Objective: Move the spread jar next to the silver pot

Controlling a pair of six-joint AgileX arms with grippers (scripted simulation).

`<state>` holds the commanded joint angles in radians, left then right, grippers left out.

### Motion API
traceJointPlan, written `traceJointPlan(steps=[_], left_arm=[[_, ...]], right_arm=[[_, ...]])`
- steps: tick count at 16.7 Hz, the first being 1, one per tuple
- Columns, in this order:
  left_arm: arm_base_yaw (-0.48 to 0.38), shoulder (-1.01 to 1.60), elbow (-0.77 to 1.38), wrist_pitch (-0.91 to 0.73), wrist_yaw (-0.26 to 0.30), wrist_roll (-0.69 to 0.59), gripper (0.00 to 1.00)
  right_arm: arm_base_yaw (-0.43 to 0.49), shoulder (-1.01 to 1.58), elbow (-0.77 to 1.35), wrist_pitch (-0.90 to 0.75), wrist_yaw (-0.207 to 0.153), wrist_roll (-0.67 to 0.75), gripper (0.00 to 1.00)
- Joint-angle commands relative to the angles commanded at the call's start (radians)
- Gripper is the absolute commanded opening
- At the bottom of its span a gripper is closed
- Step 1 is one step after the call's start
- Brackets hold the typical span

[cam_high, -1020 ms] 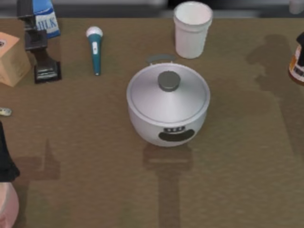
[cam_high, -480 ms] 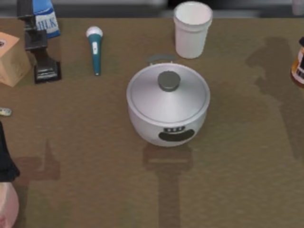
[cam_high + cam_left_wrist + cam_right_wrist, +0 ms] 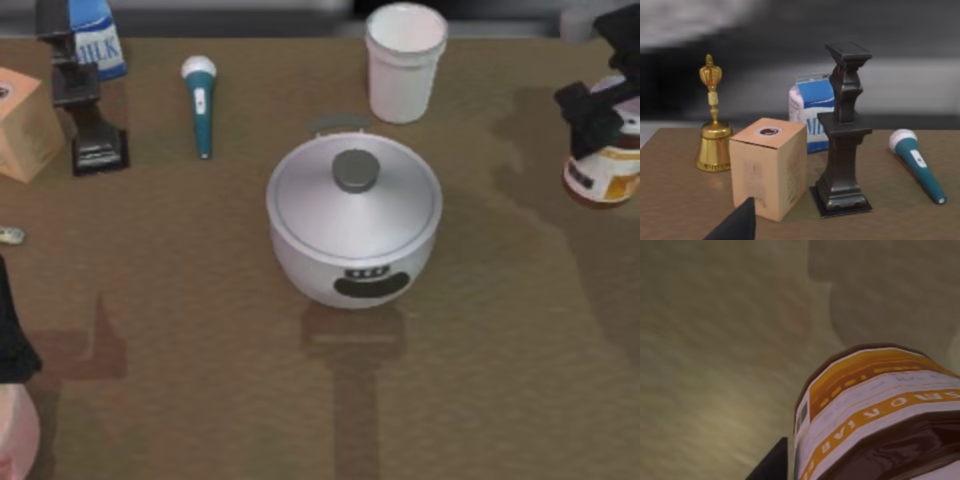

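The spread jar [image 3: 603,182], brown with a white lid and an orange-and-white label, hangs at the table's far right. My right gripper [image 3: 603,108] is shut on it from above, its dark body covering the lid. In the right wrist view the spread jar [image 3: 875,405] fills the lower right of the frame, with one dark finger [image 3: 771,465] against its side. The silver pot [image 3: 353,215] stands at the table's middle, well to the left of the jar, with its domed lid and grey knob on. My left arm [image 3: 12,340] is parked at the left edge, and one finger [image 3: 737,225] shows with nothing held.
A white cup [image 3: 404,60] stands behind the pot. At the back left are a teal microphone [image 3: 200,105], a dark pedestal [image 3: 82,100], a milk carton [image 3: 95,35] and a tan box [image 3: 22,125]. A gold bell [image 3: 713,125] stands beside the box.
The jar, earlier half out of view at the right edge, has moved left into view with my right gripper on it. The left arm and the pot have not moved.
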<state>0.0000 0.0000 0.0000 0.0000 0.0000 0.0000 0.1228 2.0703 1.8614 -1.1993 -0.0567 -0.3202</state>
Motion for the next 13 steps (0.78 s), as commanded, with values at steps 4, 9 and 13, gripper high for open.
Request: traceJointPlan(steps=[4, 9, 13], left_arm=[[0.000, 0.000, 0.000, 0.000, 0.000, 0.000, 1.00], [0.000, 0.000, 0.000, 0.000, 0.000, 0.000, 1.00], [0.000, 0.000, 0.000, 0.000, 0.000, 0.000, 1.00]], right_arm=[[0.087, -0.029, -0.087, 0.088, 0.057, 0.339, 0.00], [0.168, -0.049, -0.178, 0.161, 0.108, 0.597, 0.00], [0.179, -0.050, -0.191, 0.170, 0.115, 0.627, 0.00]])
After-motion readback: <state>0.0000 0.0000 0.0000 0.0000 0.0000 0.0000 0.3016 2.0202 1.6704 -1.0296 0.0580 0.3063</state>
